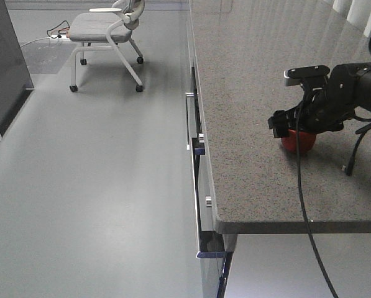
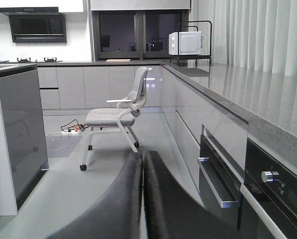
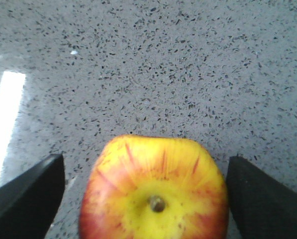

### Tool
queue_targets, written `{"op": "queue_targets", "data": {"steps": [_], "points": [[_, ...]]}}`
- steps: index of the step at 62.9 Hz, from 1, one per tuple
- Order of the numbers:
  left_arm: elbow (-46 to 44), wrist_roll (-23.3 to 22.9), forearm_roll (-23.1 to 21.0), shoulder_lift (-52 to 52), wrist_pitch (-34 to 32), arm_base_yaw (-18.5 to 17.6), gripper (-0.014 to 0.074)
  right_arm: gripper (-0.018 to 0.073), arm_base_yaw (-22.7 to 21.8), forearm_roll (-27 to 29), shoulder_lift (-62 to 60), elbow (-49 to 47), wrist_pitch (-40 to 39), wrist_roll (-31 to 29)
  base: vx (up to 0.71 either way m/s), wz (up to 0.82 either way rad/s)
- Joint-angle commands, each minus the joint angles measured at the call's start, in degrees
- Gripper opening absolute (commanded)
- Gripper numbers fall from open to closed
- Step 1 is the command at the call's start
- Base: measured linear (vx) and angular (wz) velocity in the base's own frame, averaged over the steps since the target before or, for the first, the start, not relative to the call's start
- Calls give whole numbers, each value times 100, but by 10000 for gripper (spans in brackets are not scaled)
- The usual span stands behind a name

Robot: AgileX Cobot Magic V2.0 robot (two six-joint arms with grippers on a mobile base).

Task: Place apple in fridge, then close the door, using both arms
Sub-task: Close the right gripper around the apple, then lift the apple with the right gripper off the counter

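Note:
The apple, red with a yellow patch round its stem, sits on the speckled grey counter. My right gripper is open and straddles it, one black finger on each side with a narrow gap to the fruit. In the front view the right gripper hangs over the apple near the counter's front right. My left gripper is shut and empty, high above the floor. A tall dark grey panel with a white edge, the fridge or its door, stands at the left; it also shows in the front view.
A grey wheeled chair stands on the open floor beyond. Counter cabinets with a protruding oven handle line the counter's left face. A black cable hangs over the counter's front edge. A microwave sits far back.

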Motion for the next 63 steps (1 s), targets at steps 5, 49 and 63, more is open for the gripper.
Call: {"op": "queue_targets", "data": {"steps": [5,49,63], "points": [[121,-68,0,-77,-441,15,-6,594,7,-116,-197,-200,-326,-84,0,0],[121,-68,0,-77,-441,15,-6,374,16,820,-1316,175,-209,-391,0,0],[121,-68,0,-77,-441,15,-6,374,167,1672,-2588,2031,-1057,-1227,0,0]]}}
